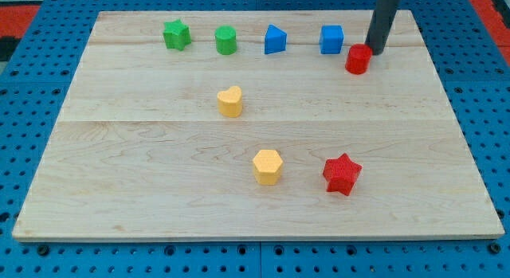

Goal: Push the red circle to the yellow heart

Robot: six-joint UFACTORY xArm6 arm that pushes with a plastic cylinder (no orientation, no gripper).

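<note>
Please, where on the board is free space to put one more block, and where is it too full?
Free: the wooden board's left part, below the green star and left of the yellow heart and yellow hexagon; also the right part between the red circle and red star. Crowded: the top row, green cylinder, two blue blocks, with my tip touching the red circle's right.

- only bit of the arm showing is the rod (386, 19), coming in from the view's top edge
- dark charcoal grey, pretty much black, matte
- plain straight cylinder, smooth sides, looks the same thickness all the way down
- my tip (374, 52) is just the blunt lower end, same dark colour
- can't make out any cables, screws or markings on it
</note>
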